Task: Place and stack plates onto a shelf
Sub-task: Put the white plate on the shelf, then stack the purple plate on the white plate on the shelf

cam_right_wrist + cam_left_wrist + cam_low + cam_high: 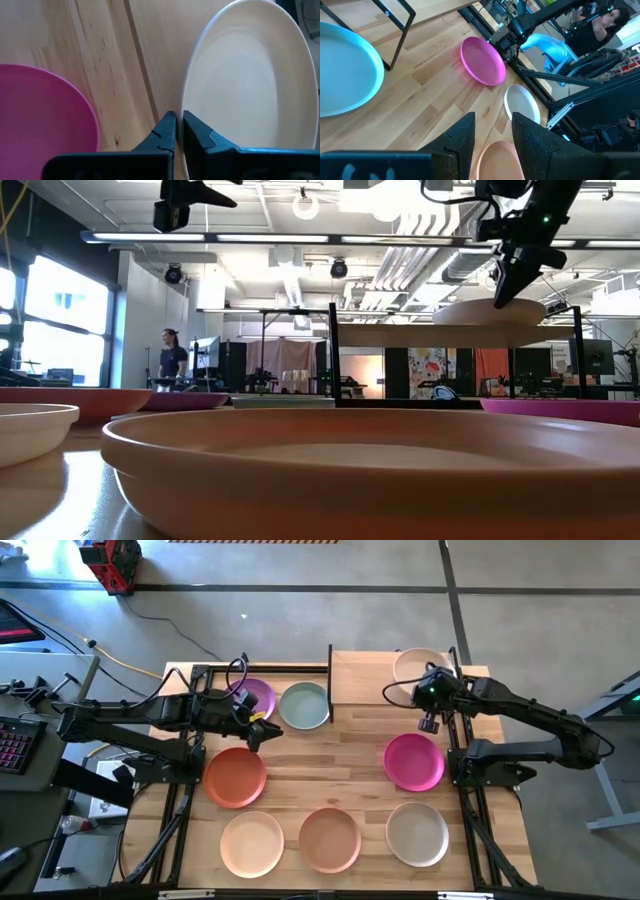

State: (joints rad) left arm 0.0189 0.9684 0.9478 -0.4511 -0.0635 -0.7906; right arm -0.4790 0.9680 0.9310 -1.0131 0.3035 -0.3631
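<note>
The shelf (362, 676) is a light-wood board on black posts at the table's far side. A cream plate (412, 664) lies flat on its right half, also seen in the low view as the cream plate (488, 311). My right gripper (432, 718) grips that plate's near rim, fingers shut and pointing down. My left gripper (262, 730) is open, well above the table between the purple plate (258, 694), the blue-green plate (305, 706) and the rust plate (236, 777). The magenta plate (414, 761) lies on the table right of centre. My right gripper (178, 125) comes from above at the cream plate's near rim (187, 107). Its tips are closed on the rim. The plate lies flat on the shelf.
Three more plates line the table's near edge: a pale peach plate (252, 843), a terracotta plate (329, 839) and a beige-grey plate (417, 833). The shelf's left half (350, 680) is bare wood. A black upright post (333, 350) stands at the shelf's left end. A person (172, 360) stands far off in the room.
</note>
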